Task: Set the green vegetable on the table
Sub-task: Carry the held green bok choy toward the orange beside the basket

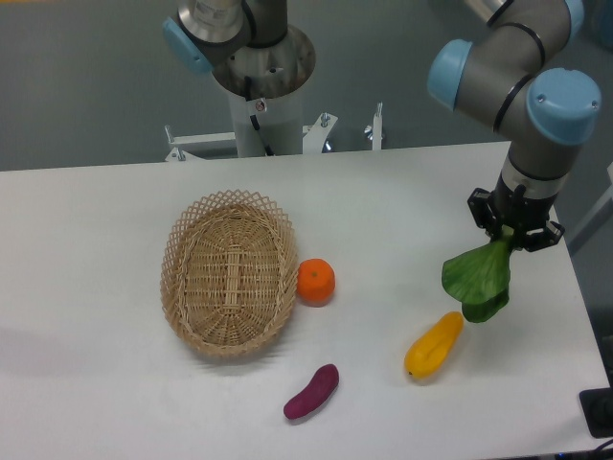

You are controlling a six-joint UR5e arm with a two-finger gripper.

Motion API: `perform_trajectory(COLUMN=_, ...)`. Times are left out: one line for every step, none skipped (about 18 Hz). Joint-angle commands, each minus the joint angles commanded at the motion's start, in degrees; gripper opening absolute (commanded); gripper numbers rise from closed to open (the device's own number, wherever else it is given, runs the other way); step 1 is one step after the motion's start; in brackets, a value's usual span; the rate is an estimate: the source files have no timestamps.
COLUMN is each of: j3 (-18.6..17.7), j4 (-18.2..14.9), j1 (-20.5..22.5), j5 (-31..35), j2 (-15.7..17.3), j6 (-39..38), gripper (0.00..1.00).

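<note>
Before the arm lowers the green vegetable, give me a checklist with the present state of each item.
1. Grip: gripper shut on the stalk of the green vegetable: ok.
2. Vegetable hangs leaves down, off the table: ok.
3. Bare table under it: cannot tell; the yellow vegetable lies close by.
4. Wicker basket, orange and purple vegetable are well aside: ok.
5. Distance from the table's right edge: cannot tell.

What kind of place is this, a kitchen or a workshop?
Probably a robotics lab, not a kitchen: a robot arm's gripper holds a toy green vegetable above a bare white table, with a wicker basket as a prop.
</note>
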Motion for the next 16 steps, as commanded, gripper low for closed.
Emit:
perform_trajectory(j3=0.00, j4=-0.17, j1=0.09, j5=-0.09, j2=0.09, j6=0.17, gripper=0.15)
perform_trajectory(j3=-0.09, j4=-0.35, j1=0.35, j5=-0.09, j2=0.17, j6=1.31, gripper=0.15)
perform_trajectory(j3=-0.35, j4=-0.53, j1=0.35, j5=-0.09, j2=0.52, j6=3.23, gripper=0.16)
perform_trajectory(j3=-0.61, j4=-0.96, j1=0.35, j5=0.09, j2=0.88, j6=4.90, gripper=0.16)
perform_trajectory(j3=-0.70, j4=-1.58, j1=0.35, j5=0.09, j2=1.05, j6=5.62, gripper=0.16)
perform_trajectory(j3=-0.79, j4=-2.45, j1=0.35, j5=0.09, j2=1.40, j6=5.80, gripper=0.16)
perform_trajectory(j3=-0.88, j4=-2.90, j1=0.35, j5=0.00, j2=1.58, j6=5.80, gripper=0.16)
perform_trajectory(j3=-1.23, j4=-2.99, j1=0.26, j5=0.00, j2=1.67, j6=5.89, gripper=0.16)
perform_trajectory(j3=-1.58, j4=-3.08, j1=0.26, j5=0.00, j2=1.76, j6=6.76, gripper=0.16)
perform_trajectory(j3=-2.45, j4=-2.90, j1=0.09, j5=0.00, j2=1.93, j6=8.25, gripper=0.16)
perform_trajectory(j3=-3.50, j4=-2.81, j1=0.00, j5=-0.35, j2=2.80, j6=9.74, gripper=0.16)
perform_trajectory(j3=-5.08, j4=-2.73, j1=0.00, j5=-0.44, j2=3.86, j6=10.71, gripper=0.16)
perform_trajectory(j3=-7.01, j4=-2.38, j1=-0.09, j5=-0.61, j2=4.82, j6=11.85, gripper=0.16)
perform_trajectory(j3=-8.95, j4=-2.20, j1=-0.17, j5=-0.70, j2=5.62, j6=13.00, gripper=0.16)
perform_trajectory(j3=-10.88, j4=-2.11, j1=-0.35, j5=-0.70, j2=6.23, j6=14.66, gripper=0.16)
perform_trajectory(j3=-12.81, j4=-2.02, j1=-0.44, j5=-0.70, j2=6.85, j6=16.42, gripper=0.16)
